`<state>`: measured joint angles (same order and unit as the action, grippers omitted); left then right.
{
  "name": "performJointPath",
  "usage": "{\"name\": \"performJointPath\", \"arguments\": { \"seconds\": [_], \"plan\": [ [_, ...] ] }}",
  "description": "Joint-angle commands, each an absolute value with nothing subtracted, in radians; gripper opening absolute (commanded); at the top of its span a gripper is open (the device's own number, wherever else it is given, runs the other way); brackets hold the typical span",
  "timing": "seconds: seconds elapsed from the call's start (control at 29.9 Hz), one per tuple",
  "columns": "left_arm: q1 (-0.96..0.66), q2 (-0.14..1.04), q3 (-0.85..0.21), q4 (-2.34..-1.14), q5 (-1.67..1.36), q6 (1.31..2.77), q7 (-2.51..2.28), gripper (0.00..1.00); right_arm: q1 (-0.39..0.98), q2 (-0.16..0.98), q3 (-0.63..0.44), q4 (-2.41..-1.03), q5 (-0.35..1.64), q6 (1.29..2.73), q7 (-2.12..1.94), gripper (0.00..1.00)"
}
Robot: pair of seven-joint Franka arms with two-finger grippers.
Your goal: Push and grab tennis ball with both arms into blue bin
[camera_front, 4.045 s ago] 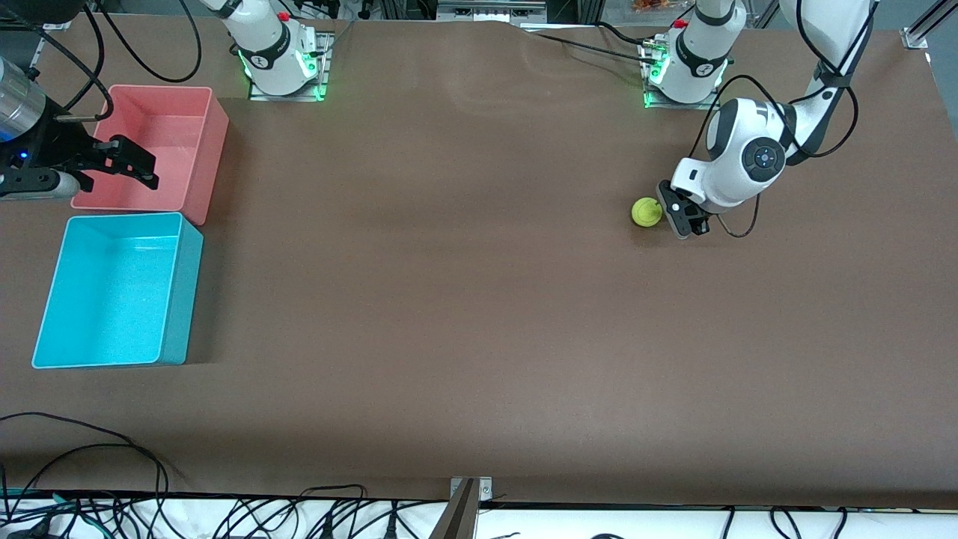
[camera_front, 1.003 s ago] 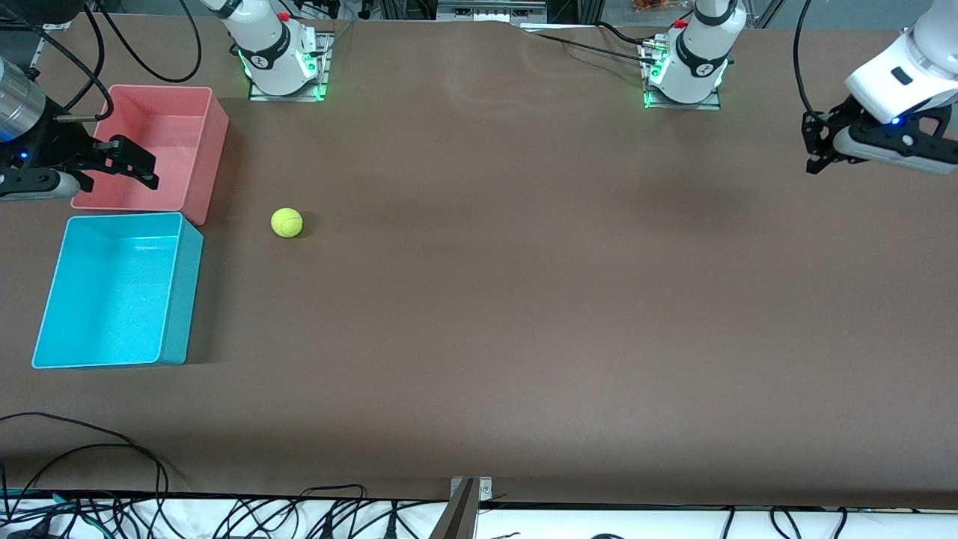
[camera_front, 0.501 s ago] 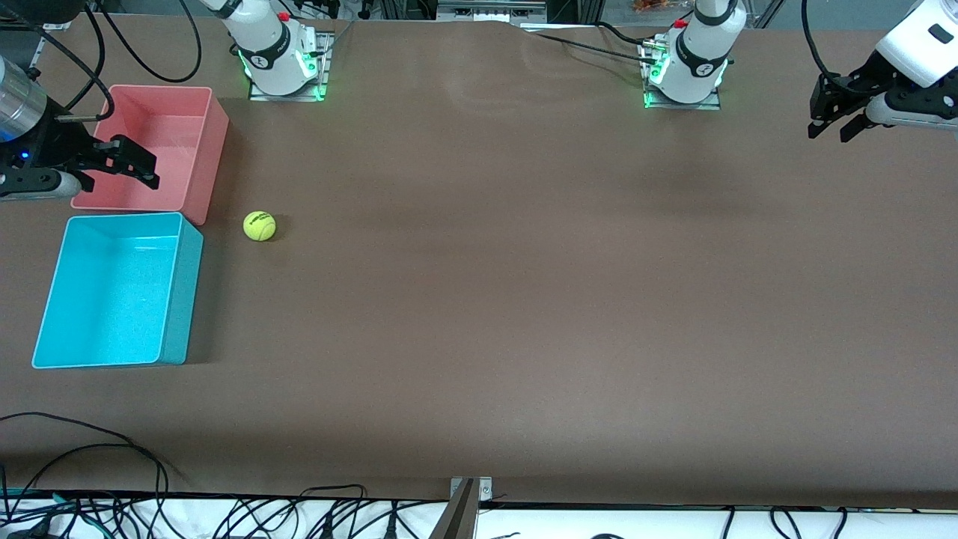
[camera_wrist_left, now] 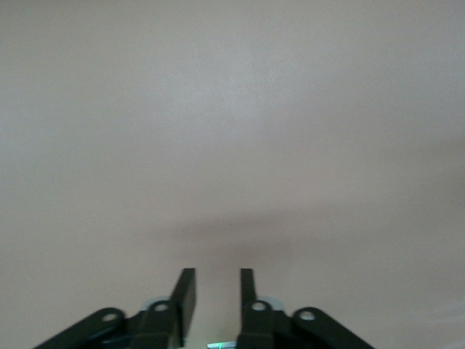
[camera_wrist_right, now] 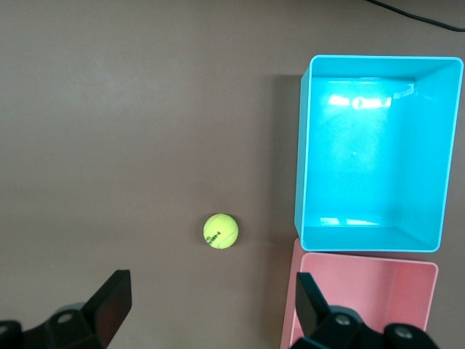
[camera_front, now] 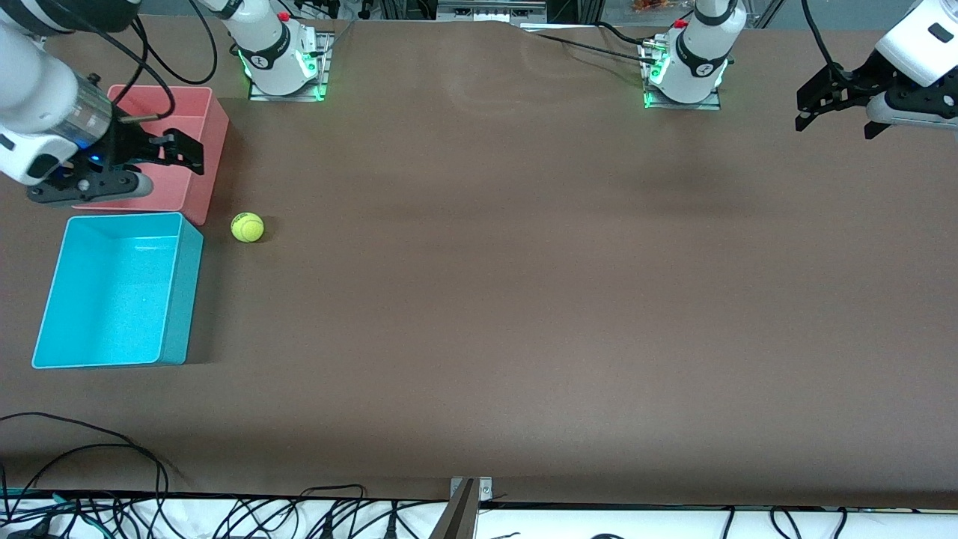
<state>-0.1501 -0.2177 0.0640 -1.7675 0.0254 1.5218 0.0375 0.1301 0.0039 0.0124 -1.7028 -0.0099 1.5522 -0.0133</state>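
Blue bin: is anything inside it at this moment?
Nothing: the blue bin shows only its bare floor in both the front and right wrist views. The tennis ball lies on the table beside it, and no wall hides any of the inside.

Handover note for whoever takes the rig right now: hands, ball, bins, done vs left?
Right hand: open, empty, over the pink bin.
Left hand: open, empty, over bare table at the left arm's end, away from the work.
Tennis ball: on the table beside the blue bin, near the pink bin's corner, already pushed.
Done: ball lies close to the bins.
Left: grab it, drop it in the blue bin.
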Motion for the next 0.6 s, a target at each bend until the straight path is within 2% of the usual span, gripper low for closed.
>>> {"name": "performJointPath", "arguments": {
  "seconds": [0.0,0.17,0.37,0.57],
  "plan": [
    [-0.138,-0.204,0.020,-1.738,0.012,1.500,-0.023,1.00,0.163,0.046,0.011,-1.698,-0.002,1.525,-0.008,1.00],
    [-0.135,-0.169,0.015,-1.709,0.011,1.499,-0.074,1.00,0.176,0.074,0.012,-1.713,0.008,1.525,-0.008,1.00],
    [-0.112,-0.089,0.011,-1.638,0.005,1.497,-0.075,1.00,0.175,0.112,0.011,-1.779,0.006,1.529,-0.014,1.00],
    [-0.112,-0.071,0.011,-1.631,0.002,1.497,-0.080,1.00,0.164,0.120,0.002,-1.874,-0.003,1.572,-0.020,1.00]
  ]
}}
